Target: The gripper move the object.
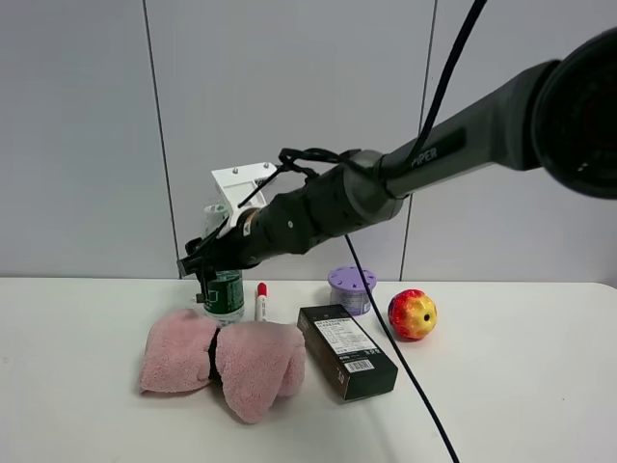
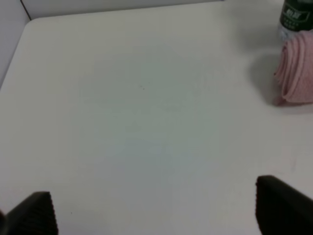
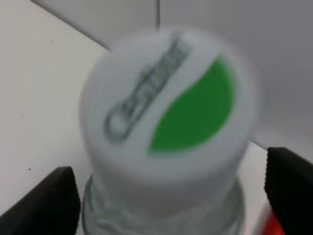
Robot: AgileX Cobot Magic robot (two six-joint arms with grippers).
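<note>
On the white table (image 1: 87, 424), going left to right in the high view, a pink towel (image 1: 222, 359) lies bunched in 2 lobes with a dark band between them. Just behind it stands the clear water bottle (image 1: 223, 289), upright, its green label facing the camera; whether it holds any liquid cannot be told. The bottle's upper part is partly hidden by the right gripper (image 1: 200, 267), which reaches across from the right on a thick dark grey arm (image 1: 453, 135) with black cables. Beside the bottle lies a white marker with a red cap (image 1: 260, 302), flat on the table. Next comes a black rectangular box (image 1: 346, 351) lying flat, then behind it a small lavender-lidded container (image 1: 351, 288) whose lid is on, so its contents do not show. Furthest right sits a red-and-yellow apple (image 1: 413, 314), apart from the box.

In the right wrist view the bottle's white cap (image 3: 168, 103) with a green leaf mark fills the middle, blurred, and the 2 black fingers (image 3: 46, 200) stand spread wide on either side of the neck, not touching it.

In the left wrist view the left gripper (image 2: 156, 208) hangs over bare table, its 2 fingertips far apart, with the towel's edge (image 2: 296, 68) and the bottle's label (image 2: 296, 14) at the far corner.
</note>
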